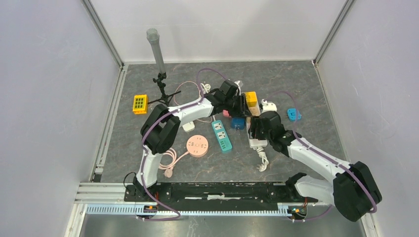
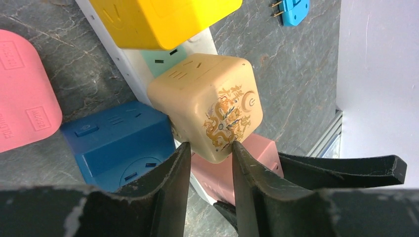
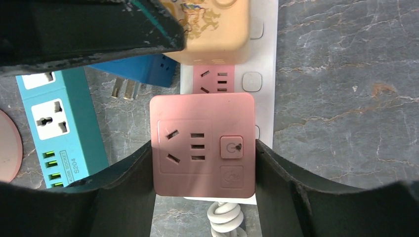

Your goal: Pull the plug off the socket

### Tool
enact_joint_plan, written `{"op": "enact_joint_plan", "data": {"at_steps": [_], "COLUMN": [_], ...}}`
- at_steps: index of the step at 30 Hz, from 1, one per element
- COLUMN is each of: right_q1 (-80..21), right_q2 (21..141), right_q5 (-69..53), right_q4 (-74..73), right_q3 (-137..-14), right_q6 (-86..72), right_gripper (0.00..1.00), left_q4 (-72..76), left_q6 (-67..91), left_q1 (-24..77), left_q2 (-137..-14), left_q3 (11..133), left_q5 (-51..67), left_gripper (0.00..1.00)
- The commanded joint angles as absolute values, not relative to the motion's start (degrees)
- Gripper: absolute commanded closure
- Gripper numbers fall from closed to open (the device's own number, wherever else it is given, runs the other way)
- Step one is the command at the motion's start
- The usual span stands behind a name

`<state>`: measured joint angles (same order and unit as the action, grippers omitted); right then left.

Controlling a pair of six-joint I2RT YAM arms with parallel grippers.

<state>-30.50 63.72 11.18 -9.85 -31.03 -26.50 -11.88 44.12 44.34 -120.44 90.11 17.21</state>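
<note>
Right gripper (image 3: 203, 148): its fingers are straddling the pink cube adaptor (image 3: 202, 123) and lying flush against two opposite sides, so it is gripping that cube.

Left gripper (image 2: 209, 146): it is showing a narrow gap, with the near lower corner of the beige cube adaptor (image 2: 207, 98) sitting at the fingertips. I cannot tell whether it is pinching the cube.

White power strip (image 3: 265, 59): it is lying near the middle of the table and acting as the holder. Sitting along it in order are the yellow cube adaptor (image 2: 163, 19), the beige cube and the pink cube, the pink one at the end where the coiled white cable (image 3: 225, 217) is leaving. I am reading one bare pink-faced outlet between the beige and pink cubes, and one bare mint-faced outlet between the yellow and beige.

Markings: the beige cube is carrying a gold dragon motif and a power-symbol button. The pink cube is showing a power-symbol button beside its outlets.

Blue cube adaptor (image 2: 118, 138): it is lying on the table just beside the strip, with its prongs showing in the right wrist view.

Teal power strip (image 3: 59, 128): it is lying beyond the blue cube, with "S204" printed near green ports.

Round pink socket (image 1: 198, 145), light-blue plug (image 1: 294, 114) and yellow grid block (image 1: 140, 103) are sitting farther out.
</note>
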Motion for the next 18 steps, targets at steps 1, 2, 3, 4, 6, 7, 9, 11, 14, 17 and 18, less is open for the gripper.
{"op": "enact_joint_plan", "data": {"at_steps": [1, 2, 3, 4, 6, 7, 9, 11, 14, 17, 18], "right_q1": [-35.81, -36.63, -37.31, -37.52, -37.53, -37.52, -37.32, -36.64, -35.86, -36.85, -38.42], "right_q2": [67.15, 67.85, 68.45, 68.75, 68.36, 68.02, 67.68, 68.00, 68.94, 70.92, 71.79], "right_q5": [16.19, 17.09, 17.20, 16.75, 15.45, 14.84, 14.87, 13.72, 9.80, 9.62, 12.38], "right_q4": [-7.99, -8.42, -8.44, -8.23, -6.71, -5.88, -5.36, -4.94, -2.86, -2.32, -3.53], "right_q3": [-37.39, -37.86, -38.20, -38.32, -38.03, -37.97, -38.50, -39.36, -39.46, -39.91, -40.81], "right_q6": [-28.02, -27.76, -27.43, -27.32, -27.25, -26.75, -26.25, -26.19, -27.42, -28.06, -27.51], "right_gripper": [1.00, 1.00, 1.00, 1.00, 1.00, 1.00, 1.00, 1.00, 1.00, 1.00, 1.00], "left_q4": [-22.41, -22.49, -22.50, -22.57, -22.59, -22.59, -23.22, -23.75, -24.07, -24.29, -24.34], "left_q6": [36.39, 36.04, 35.58, 35.33, 35.24, 35.28, 35.65, 35.30, 35.08, 34.82, 34.75], "left_q1": [42.61, 42.46, 42.37, 42.36, 42.36, 42.36, 42.36, 42.36, 42.36, 42.36, 42.34], "left_q2": [-121.97, -121.98, -122.01, -121.94, -121.91, -121.97, -122.31, -122.52, -122.43, -122.43, -122.43], "left_q3": [86.87, 86.70, 86.60, 86.57, 86.51, 86.55, 87.07, 87.52, 87.67, 87.69, 87.71], "left_q5": [15.84, 16.23, 16.41, 16.31, 16.30, 16.27, 16.20, 16.31, 16.39, 16.57, 16.65], "left_gripper": [0.59, 0.60, 0.60, 0.61, 0.61, 0.61, 0.60, 0.60, 0.60, 0.60, 0.60]}}
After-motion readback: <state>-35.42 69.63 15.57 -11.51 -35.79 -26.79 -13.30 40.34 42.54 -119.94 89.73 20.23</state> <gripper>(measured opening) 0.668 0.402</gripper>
